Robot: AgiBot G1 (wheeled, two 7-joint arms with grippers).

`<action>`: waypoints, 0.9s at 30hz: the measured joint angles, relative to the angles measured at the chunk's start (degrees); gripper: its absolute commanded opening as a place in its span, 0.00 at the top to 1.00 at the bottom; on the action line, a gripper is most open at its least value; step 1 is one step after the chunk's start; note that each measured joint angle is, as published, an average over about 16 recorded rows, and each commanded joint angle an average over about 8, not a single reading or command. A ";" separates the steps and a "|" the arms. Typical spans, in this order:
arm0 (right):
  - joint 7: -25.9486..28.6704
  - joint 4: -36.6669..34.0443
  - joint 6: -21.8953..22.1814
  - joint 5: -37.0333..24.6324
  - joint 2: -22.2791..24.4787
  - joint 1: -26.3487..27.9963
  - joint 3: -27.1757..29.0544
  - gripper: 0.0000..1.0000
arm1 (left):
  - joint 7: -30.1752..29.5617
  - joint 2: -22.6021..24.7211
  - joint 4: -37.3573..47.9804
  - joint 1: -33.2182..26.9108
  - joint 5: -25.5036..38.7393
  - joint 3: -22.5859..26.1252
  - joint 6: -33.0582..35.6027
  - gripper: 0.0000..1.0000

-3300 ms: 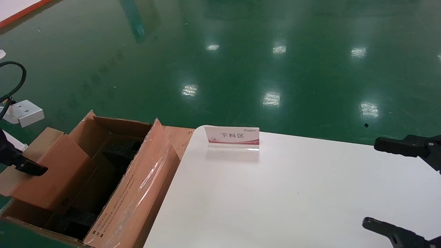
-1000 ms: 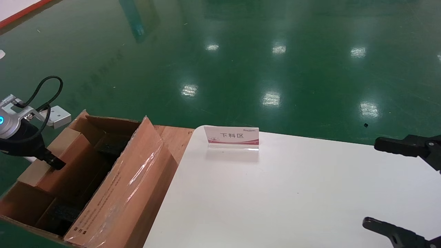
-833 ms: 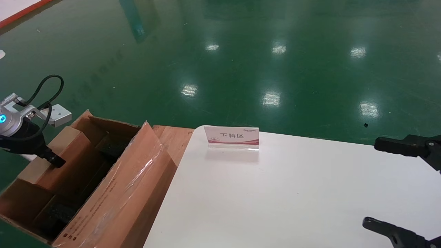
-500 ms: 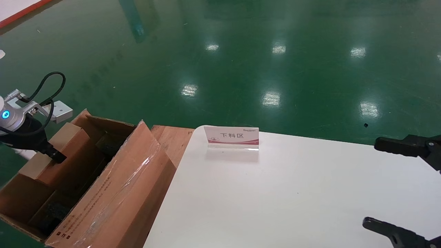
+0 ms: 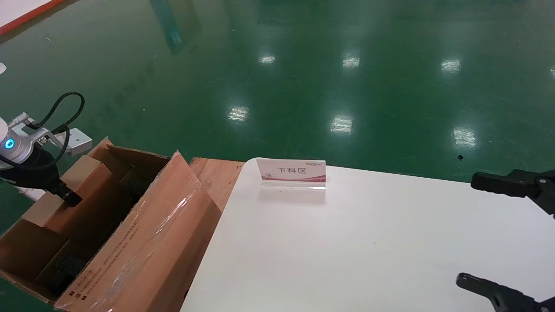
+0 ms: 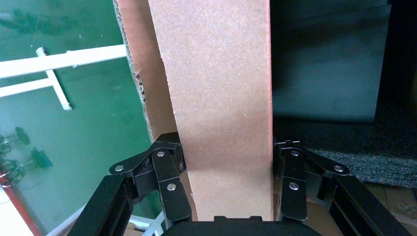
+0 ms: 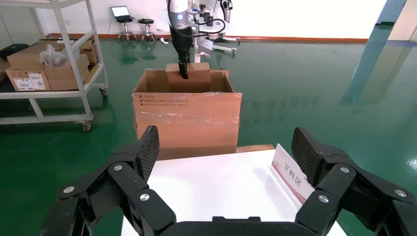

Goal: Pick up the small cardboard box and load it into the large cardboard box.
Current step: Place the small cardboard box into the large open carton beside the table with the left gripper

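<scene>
The large cardboard box [image 5: 160,234] stands open left of the table, its taped flap toward me, with black foam [image 5: 65,264] inside. My left gripper [image 5: 65,197] is shut on the small cardboard box [image 5: 86,190]. That box stands on edge inside the carton along its far-left wall, with its top above the rim. In the left wrist view the small box [image 6: 221,88] fills the gap between my left gripper's [image 6: 226,157] fingers, with foam [image 6: 364,152] beside it. My right gripper [image 5: 472,234] is open and empty over the table's right side; its wrist view shows the carton [image 7: 187,118] and small box [image 7: 194,69].
A red-and-white sign [image 5: 291,172] stands at the back of the white table [image 5: 347,242]. A wooden board [image 5: 214,175] lies between carton and table. A shelf cart with boxes [image 7: 49,64] stands beyond the carton. Green floor lies all around.
My left gripper has moved the small box farther back and deeper along the carton's left wall. The carton's near end has swung left. My right arm has not moved.
</scene>
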 measured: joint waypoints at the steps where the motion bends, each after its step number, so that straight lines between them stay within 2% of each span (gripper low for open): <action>1: 0.00 0.00 0.00 0.00 0.00 0.00 0.00 0.00 | 0.05 0.04 0.07 0.04 0.01 0.01 0.00 0.00; 27: 0.00 0.00 -0.01 0.01 0.00 0.00 -0.01 0.00 | 0.02 -0.12 -0.18 -0.07 0.32 0.06 0.02 0.00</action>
